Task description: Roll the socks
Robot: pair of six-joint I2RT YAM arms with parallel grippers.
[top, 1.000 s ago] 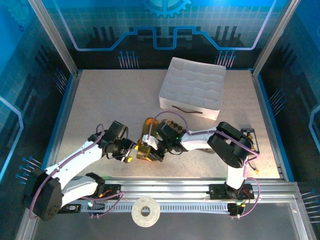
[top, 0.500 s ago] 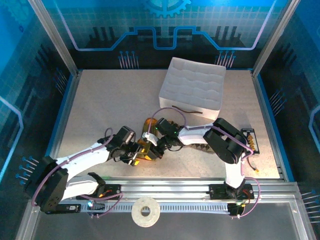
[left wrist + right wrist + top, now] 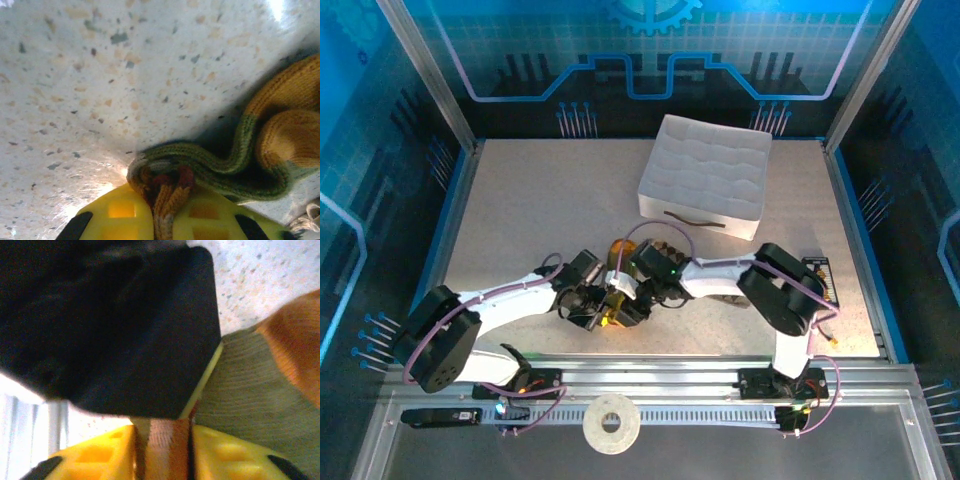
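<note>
Pinching the striped cuff of the green sock (image 3: 210, 165), the left tool (image 3: 160, 222) has its two yellow fingers closed tight, with the bunched cuff squeezed between them. From there the sock snakes away across the speckled desk (image 3: 540, 220) to its orange end.

The right tool (image 3: 164, 442) meets it from the other side. Its yellow fingers stand a little apart with orange fabric of the same sock filling the gap, so it too has hold. The black body of the left tool crowds close in front of it and hides much of the desk beyond.

From above, both tools come together over this sock near the front middle of the desk. A second, checked sock (image 3: 662, 245) lies just behind, mostly under the right arm.

One white quilted box (image 3: 705, 175) sits well apart towards the back. One white ring (image 3: 625, 437) lies on the front rail.
</note>
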